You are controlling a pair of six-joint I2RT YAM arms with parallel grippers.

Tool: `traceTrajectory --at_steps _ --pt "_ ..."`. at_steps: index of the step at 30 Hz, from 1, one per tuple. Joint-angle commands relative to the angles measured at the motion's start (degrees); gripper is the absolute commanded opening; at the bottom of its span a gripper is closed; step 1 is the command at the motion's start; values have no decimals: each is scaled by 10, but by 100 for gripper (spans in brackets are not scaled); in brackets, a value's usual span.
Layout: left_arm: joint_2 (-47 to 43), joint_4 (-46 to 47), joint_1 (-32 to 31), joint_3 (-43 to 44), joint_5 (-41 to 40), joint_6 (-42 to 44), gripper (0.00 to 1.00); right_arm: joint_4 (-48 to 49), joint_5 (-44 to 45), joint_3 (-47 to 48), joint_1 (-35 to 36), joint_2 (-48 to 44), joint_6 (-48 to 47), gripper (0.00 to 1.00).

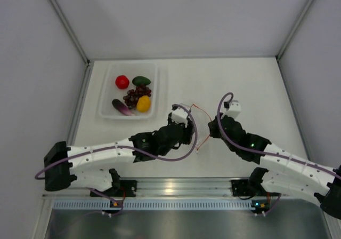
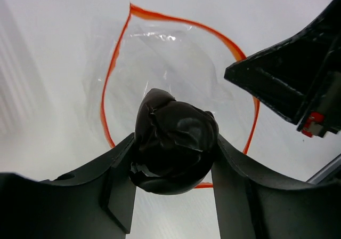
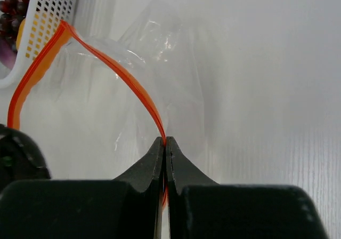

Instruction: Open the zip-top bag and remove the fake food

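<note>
Zip-top bag (image 3: 160, 52) (mouth gaping) pinched by right hand (image 3: 165, 143); left hand (image 2: 174, 143) grips a dark lump (image 2: 170, 124).

The white surface (image 1: 240, 84) carries a pale tray (image 1: 106, 95) at its far left. Near the middle the zip-top bag (image 2: 170, 57) seems to rest partly on it, though contact is unclear.

White table (image 1: 234, 84); pale grey walls (image 1: 186, 15) on three sides; aluminium rail (image 1: 181, 185) along near edge.
</note>
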Motion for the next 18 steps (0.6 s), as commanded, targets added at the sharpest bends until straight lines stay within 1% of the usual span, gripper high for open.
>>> traceTrajectory --at_steps 1,4,5,7,8,9,10,11,13,14,15,16,17,18 --pt "-71 78 0 -32 -9 35 0 -7 39 1 6 6 -10 0" --pt "-129 77 0 -38 -37 25 0 -16 56 8 6 17 -14 0" --pt "-142 74 0 -35 -89 19 0 -21 60 10 4 21 -13 0" --pt "-163 29 1 -23 -142 7 0 -29 65 11 4 21 -13 0" --pt "-165 12 3 -2 -202 3 0 -29 65 11 1 20 -14 0" --pt "-165 -14 7 12 -225 -10 0 -31 65 11 -2 16 -15 0" --pt "-157 -69 13 29 -247 -23 0 -34 63 14 -8 14 -17 0" --pt "-151 -102 37 66 -255 -33 0 -38 64 15 -10 12 -18 0" --pt "-123 -162 76 93 -233 -47 0 -48 68 21 -13 -2 -20 0" --pt "-112 -173 137 106 -206 -48 0 -51 68 23 -13 -8 -25 0" --pt "-102 -181 174 120 -138 -53 0 -57 69 25 -13 -21 -26 0" --pt "-84 -183 215 123 -115 -54 0 -59 69 30 -13 -29 -29 0" --pt "-74 -183 280 126 -94 -53 0 -63 69 32 -13 -35 -34 0" --pt "-64 -183 307 127 -81 -57 0 -69 68 36 -13 -45 -37 0"
